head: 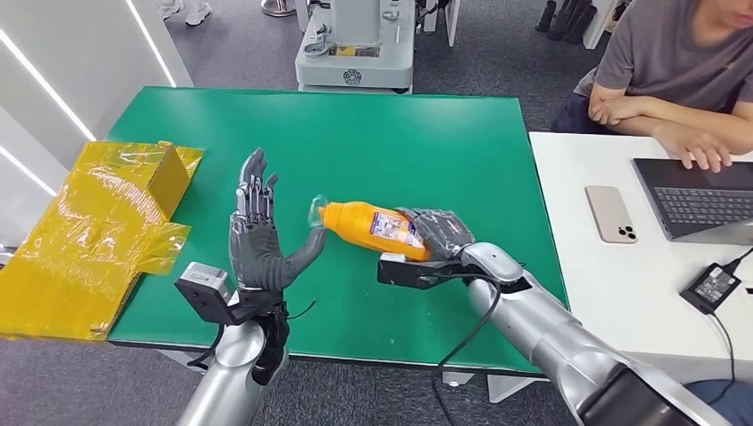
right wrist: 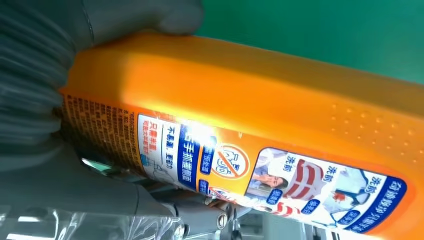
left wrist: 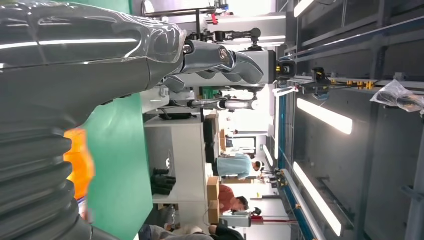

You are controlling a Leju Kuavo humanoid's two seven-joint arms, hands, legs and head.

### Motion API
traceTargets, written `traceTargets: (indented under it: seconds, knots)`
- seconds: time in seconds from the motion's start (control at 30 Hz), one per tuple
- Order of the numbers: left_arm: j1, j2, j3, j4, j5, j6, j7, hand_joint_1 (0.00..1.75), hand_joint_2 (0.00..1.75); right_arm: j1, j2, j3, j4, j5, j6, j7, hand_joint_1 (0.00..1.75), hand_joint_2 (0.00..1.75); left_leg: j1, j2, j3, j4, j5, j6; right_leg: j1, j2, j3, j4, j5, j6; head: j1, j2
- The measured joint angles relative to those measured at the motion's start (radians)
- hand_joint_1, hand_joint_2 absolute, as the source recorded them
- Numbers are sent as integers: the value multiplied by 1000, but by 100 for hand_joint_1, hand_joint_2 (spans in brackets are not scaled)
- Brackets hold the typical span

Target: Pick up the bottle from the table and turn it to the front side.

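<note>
The right hand [head: 437, 232] grips the base end of the orange bottle [head: 373, 226], fingers wrapped over it — the bottle lies nearly level, lifted over the green tabletop [head: 400, 133], its clear cap end pointing toward the left hand. In the right wrist view the bottle [right wrist: 260, 115] shows its printed label with blue and white panels, with the grey thumb [right wrist: 75, 50] pressed against the orange body. The left hand [head: 259, 235] stands upright beside the cap, palm turned toward the bottle, fingers spread and straight, holding nothing; its thumb reaches close to the cap, though whether they touch cannot be told. At the tabletop's left edge lies a crumpled yellow sheet [head: 89, 240] over a box shape. To the right stands a white desk [head: 586, 257] with a phone [head: 611, 214], a laptop [head: 701, 200] and a black power adapter [head: 710, 286] — a person [head: 675, 71] in a grey shirt leans on it.
</note>
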Motion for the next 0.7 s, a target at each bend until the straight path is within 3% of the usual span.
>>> traceTargets:
  seconds: [0.2, 0.33, 0.43, 0.6, 0.7]
  knots:
    - [7, 0, 0, 0, 0, 24, 0, 0, 175, 16, 54, -132, -72, -13, -175, 76, 175, 175, 0, 1, 0, 0, 0, 0, 0, 1, 0, 0, 0, 0, 0, 0]
    - [7, 0, 0, 0, 6, 30, -1, 0, 175, 24, 80, -202, -111, -20, -213, 81, 175, 175, 0, 0, 0, 0, 0, 0, 0, 0, 0, 0, 0, 0, 0, 0]
    - [7, 0, 0, 0, 13, 39, -4, 0, 175, 41, 93, -238, -138, -33, -251, 70, 175, 175, 0, 0, -1, 0, 0, 0, 0, 0, 0, 0, 0, 0, 0, 0]
    - [11, -1, 0, 0, 27, 80, -19, 0, 175, 103, 123, -320, -203, -54, -417, 3, 175, 175, 0, 0, -1, 0, 0, 0, 0, 0, 0, 0, 0, 0, 0, 0]
    - [17, -3, 0, 0, 29, 89, -19, 0, 175, 137, 137, -355, -235, -59, -463, -21, 175, 175, 0, 0, -1, 0, 0, 0, 0, 0, 0, 0, 0, 0, 0, 0]
